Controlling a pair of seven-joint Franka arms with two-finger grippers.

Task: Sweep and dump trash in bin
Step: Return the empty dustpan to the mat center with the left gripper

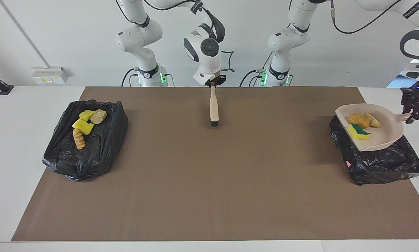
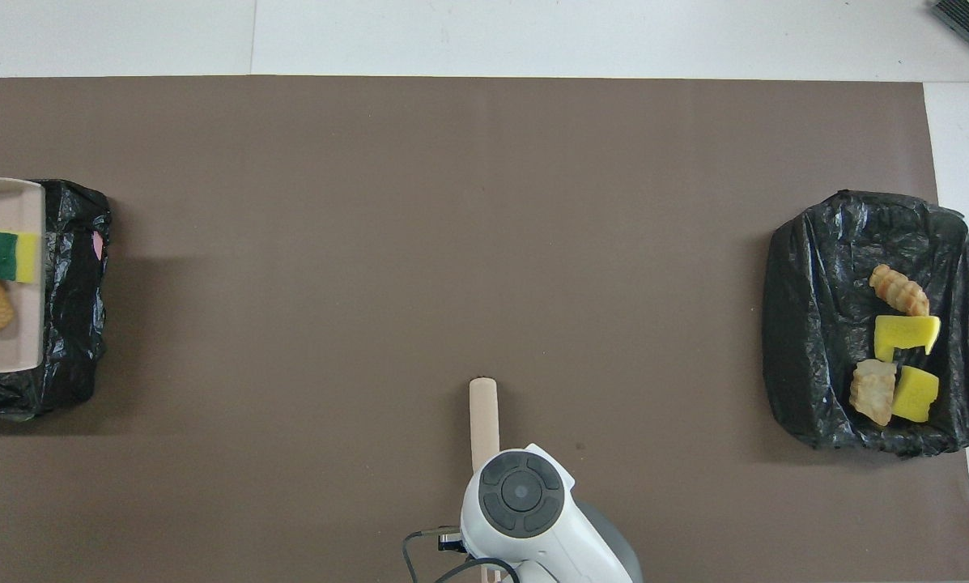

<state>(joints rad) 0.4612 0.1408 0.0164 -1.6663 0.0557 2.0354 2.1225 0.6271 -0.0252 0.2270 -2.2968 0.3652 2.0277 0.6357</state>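
Note:
My left gripper (image 1: 414,115) is shut on the handle of the beige dustpan (image 1: 386,134), holding it up over the black-lined bin (image 1: 384,162) at the left arm's end of the table. In the pan lie three pieces of trash: an orange lump (image 1: 359,120), a tan lump (image 1: 372,120) and a green-and-yellow sponge piece (image 1: 359,132). The overhead view shows only the pan's edge (image 2: 6,344) with the sponge piece (image 2: 6,255) and the orange lump. My right gripper (image 1: 213,84) is shut on the beige hand brush (image 1: 214,105), which hangs bristles down over the mat near the robots.
A second black-lined bin (image 1: 100,140) sits at the right arm's end of the table with several yellow sponge pieces and bread-like lumps (image 1: 83,126) in it. The brown mat (image 1: 209,182) covers the table between the two bins.

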